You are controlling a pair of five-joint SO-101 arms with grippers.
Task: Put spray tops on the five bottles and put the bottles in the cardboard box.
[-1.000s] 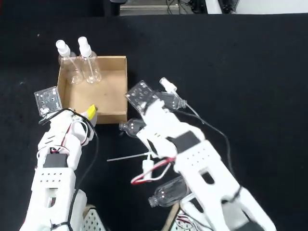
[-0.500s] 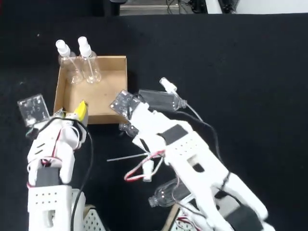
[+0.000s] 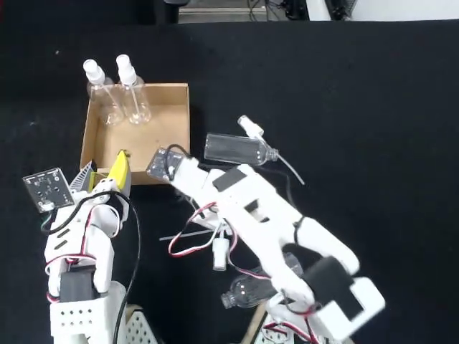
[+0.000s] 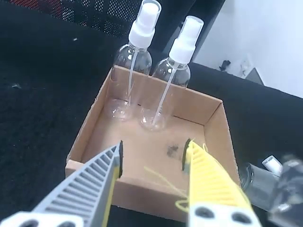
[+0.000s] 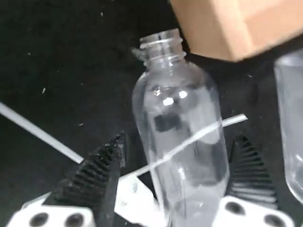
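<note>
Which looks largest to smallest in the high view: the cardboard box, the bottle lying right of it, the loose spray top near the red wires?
1. cardboard box
2. bottle, lying on its side
3. loose spray top
All sit on the table, so the order is clear.

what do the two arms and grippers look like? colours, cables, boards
Both are white shells. The left arm has red and black wires; the left gripper has one grey ribbed finger, one yellow. The right arm trails looping red wires; the right gripper has two black ribbed fingers. Wrist circuit boards: left board, right board.
</note>
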